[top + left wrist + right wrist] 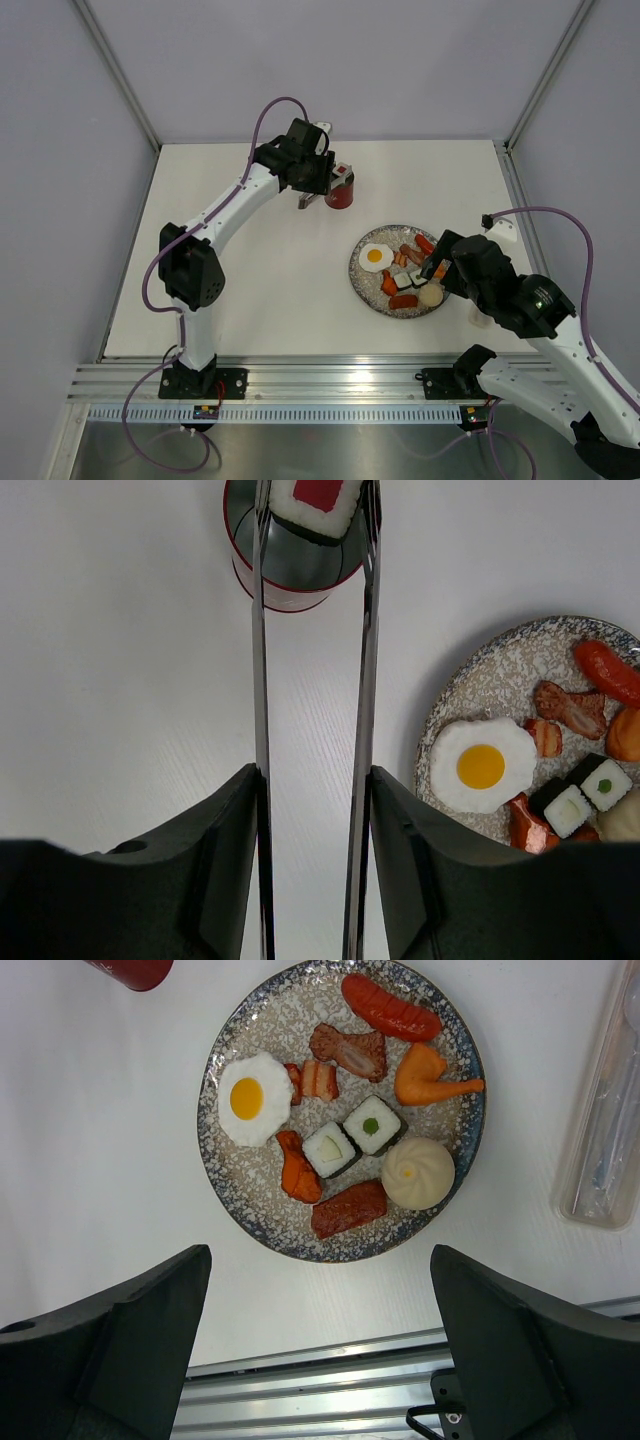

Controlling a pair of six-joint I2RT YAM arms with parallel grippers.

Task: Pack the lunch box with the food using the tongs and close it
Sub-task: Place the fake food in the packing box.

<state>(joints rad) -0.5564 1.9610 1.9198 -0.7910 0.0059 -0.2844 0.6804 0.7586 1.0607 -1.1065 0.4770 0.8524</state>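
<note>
Left wrist: left fingers (200, 880) pinch tongs (259, 680) holding sushi roll (318, 502) over lunch box (290, 595); right fingers (130, 1340) spread.

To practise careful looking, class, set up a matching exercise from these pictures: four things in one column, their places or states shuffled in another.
1 red-centred sushi roll
2 fried egg
3 tongs
4 right claw

A open, empty
B on the speckled plate
C gripped by the left claw
D between the tong tips, over the lunch box

Pairs: 1-D, 2-B, 3-C, 4-A

Shiny metal tongs (259, 730), speckled glazed plate (285, 1010), matt white table (120, 680)
</note>
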